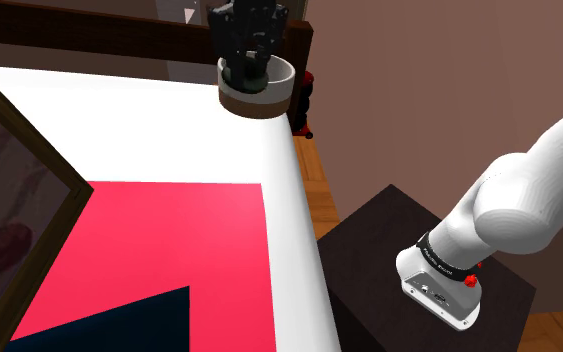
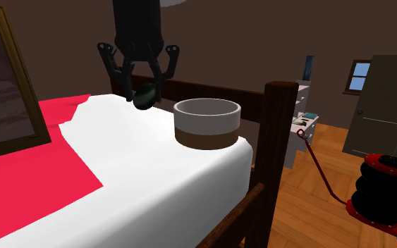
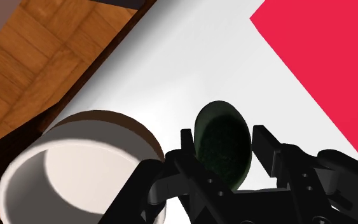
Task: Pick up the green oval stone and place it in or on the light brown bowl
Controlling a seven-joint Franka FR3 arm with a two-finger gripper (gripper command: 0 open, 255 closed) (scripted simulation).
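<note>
Green oval stone [image 3: 222,145] sits clasped between the two black fingers of the tool [image 3: 223,136], which are closed against its sides. We see the same grip in the second exterior view, where the tool [image 2: 145,90] hangs from above with the dark stone [image 2: 145,97] at its tips, clear of the bed. Just beside it, towards that view's right, stands the bowl [image 2: 207,131], pale inside with a brown band around its base; from the wrist we see the stone next to the bowl's rim [image 3: 75,130], not over its opening. Below both lies the white sheet [image 2: 161,176] of the bed, with a red blanket [image 2: 41,141] farther off. A dark wooden bedpost [image 2: 280,141] rises near the bowl, a framed picture [image 2: 6,77] stands at the second exterior view's left, and a red jack [image 2: 383,187] stands on the wooden floor [image 2: 316,218].
</note>
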